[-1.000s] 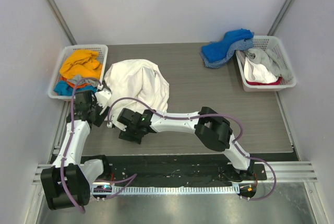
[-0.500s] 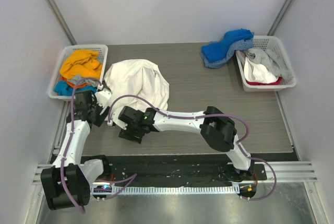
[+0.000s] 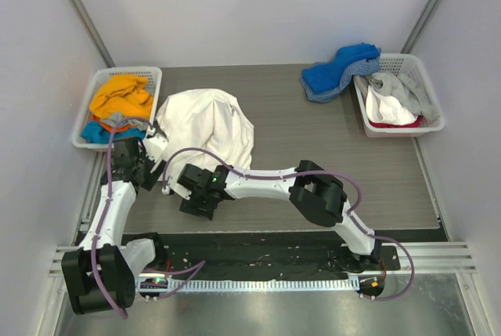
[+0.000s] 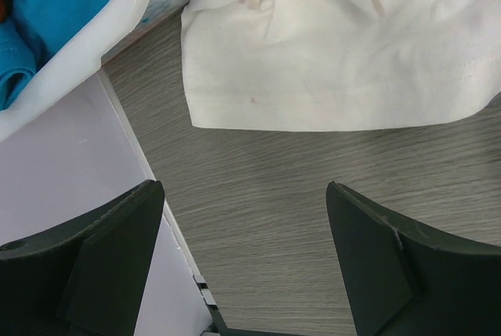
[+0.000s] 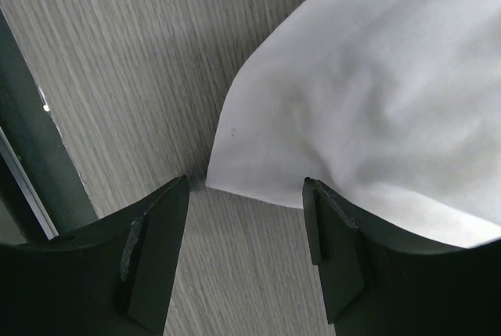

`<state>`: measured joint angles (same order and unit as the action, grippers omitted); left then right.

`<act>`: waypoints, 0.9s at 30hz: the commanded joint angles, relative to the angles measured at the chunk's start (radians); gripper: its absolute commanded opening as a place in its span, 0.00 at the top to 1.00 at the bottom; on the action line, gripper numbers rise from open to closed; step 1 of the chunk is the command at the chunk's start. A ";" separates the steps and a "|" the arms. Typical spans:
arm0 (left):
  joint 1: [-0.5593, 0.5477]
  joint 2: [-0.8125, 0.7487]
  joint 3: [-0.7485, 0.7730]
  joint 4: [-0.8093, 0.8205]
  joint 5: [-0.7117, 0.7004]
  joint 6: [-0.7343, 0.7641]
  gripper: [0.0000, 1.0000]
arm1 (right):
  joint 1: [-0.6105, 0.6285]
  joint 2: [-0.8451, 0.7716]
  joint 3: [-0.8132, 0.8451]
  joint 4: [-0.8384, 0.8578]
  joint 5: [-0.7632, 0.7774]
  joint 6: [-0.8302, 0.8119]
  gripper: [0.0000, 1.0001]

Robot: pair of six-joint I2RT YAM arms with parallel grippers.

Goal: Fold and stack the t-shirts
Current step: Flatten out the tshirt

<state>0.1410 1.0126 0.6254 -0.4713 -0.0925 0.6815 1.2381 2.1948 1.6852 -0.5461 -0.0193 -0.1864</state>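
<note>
**Top view.** A white t-shirt [image 3: 205,126] is shown lying crumpled on the grey wood-grain counter [image 3: 313,148], left of centre and just beside the left basket [image 3: 92,89]. This basket, of white slatted plastic, is set at the far left corner. It is filled with an orange t-shirt [image 3: 119,95] lying above a bright blue garment [image 3: 94,132]. A second white basket [image 3: 429,77] is set at the far right. It holds a grey t-shirt [image 3: 407,89] and a white garment [image 3: 387,109] with red showing at its lower edge. A blue t-shirt [image 3: 338,66] and a blue-checked t-shirt [image 3: 325,92] are draped over that basket's left rim onto the counter. Both arms are directed at the near edge of the white t-shirt, and the right arm is stretched across the counter from its base at the right.

**Left wrist view.** The left claw [image 4: 244,199] is seen released, with its two dark fingers [image 4: 117,250] spread wide above bare counter. The stitched hem of the white t-shirt lies just beyond the fingertips and is not touched by them. The wall of the left basket, with the bright blue garment inside it, is seen in the upper left corner.

**Right wrist view.** The right claw [image 5: 246,191] is likewise released, with its fingers [image 5: 337,258] held apart. A corner of the white t-shirt lies flat on the counter between the two fingertips. Whether either tip touches the cloth cannot be told.
</note>
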 commanded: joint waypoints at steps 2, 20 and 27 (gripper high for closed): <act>0.009 -0.005 -0.013 0.040 0.019 -0.003 0.11 | 0.003 0.028 0.056 0.012 0.002 -0.028 0.36; 0.009 0.349 0.094 0.154 0.203 -0.083 0.15 | -0.089 -0.052 -0.015 -0.017 0.085 -0.031 0.99; 0.009 0.466 0.151 0.194 0.185 -0.086 0.18 | -0.123 -0.128 -0.079 -0.035 0.127 -0.044 0.99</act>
<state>0.1444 1.4445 0.7353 -0.3557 0.0834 0.6052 1.1320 2.1582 1.6375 -0.5491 0.0422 -0.2096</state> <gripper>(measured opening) 0.828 0.039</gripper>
